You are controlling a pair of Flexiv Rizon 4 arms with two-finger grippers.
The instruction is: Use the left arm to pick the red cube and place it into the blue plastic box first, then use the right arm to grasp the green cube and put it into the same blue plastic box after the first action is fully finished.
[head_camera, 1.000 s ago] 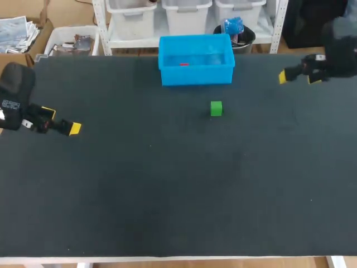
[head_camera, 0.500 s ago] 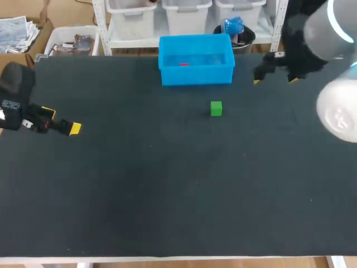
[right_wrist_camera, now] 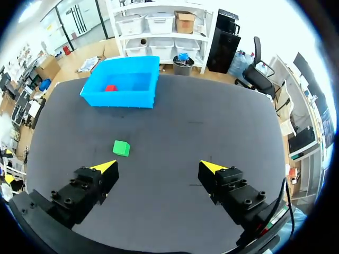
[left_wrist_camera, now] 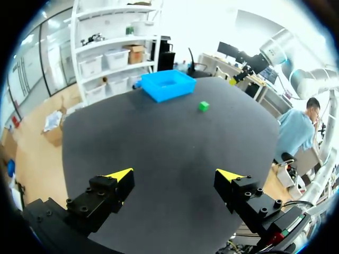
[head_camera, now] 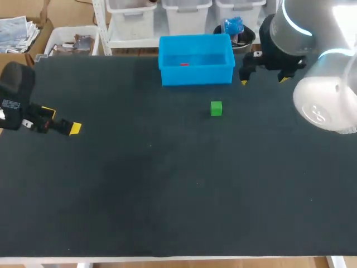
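Over at the left edge of the table the left gripper sits raised and well apart from everything, arm drawn back toward its own side. Its fingers are spread wide with nothing between them, which fits a job already handed off. The reason lies in the blue box at the far middle of the table: the red cube is on its floor, near the front wall, so I judge the first half of the task done.

The green cube stands alone on the bare table, just in front of the box and a little to its right, touched by nothing.

The right arm comes in from the far right corner, elbow bulking over the table and wrist turned down. The right gripper hangs beside the right end of the box, above and beyond the green cube. In the right wrist view its fingers gape wide, empty, with the green cube ahead of the left one, so a descent and small correction look needed.
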